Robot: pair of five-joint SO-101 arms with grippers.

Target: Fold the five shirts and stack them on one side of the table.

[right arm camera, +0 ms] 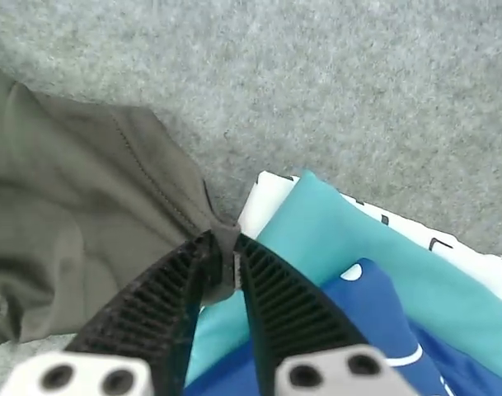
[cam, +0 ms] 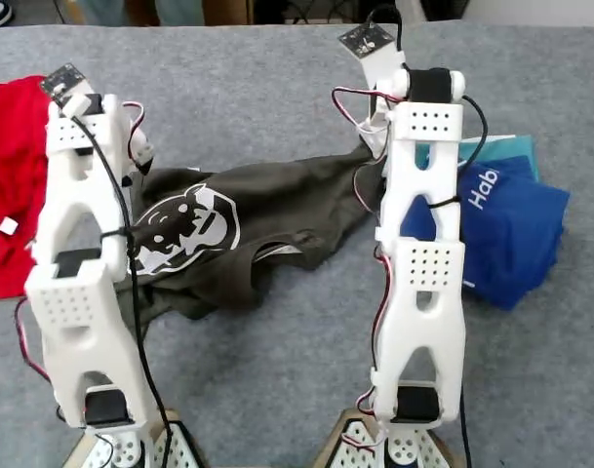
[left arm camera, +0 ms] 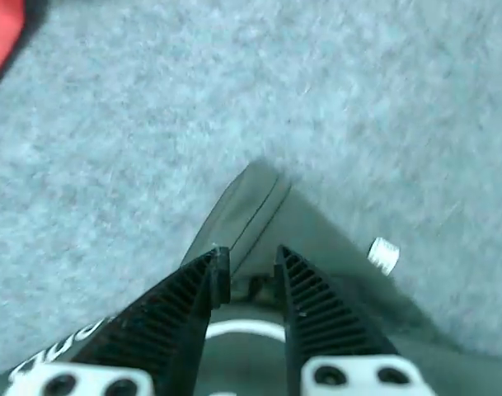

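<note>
Obs: left end effector (left arm camera: 249, 271) hovers part open near and right end effector (right arm camera: 224, 249) pinches an edge of olive shirt (cam: 277, 210), crumpled mid-surface (right one beside folded stack (cam: 516, 234)). Likely step: spreading flat; next needs left grip, then even outward pull

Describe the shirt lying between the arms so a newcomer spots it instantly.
On the grey table, look between the two white arms: the olive shirt lies crumpled there. Unlike the red shirt on one side and the blue shirt on the other, it carries a white face print.
</note>
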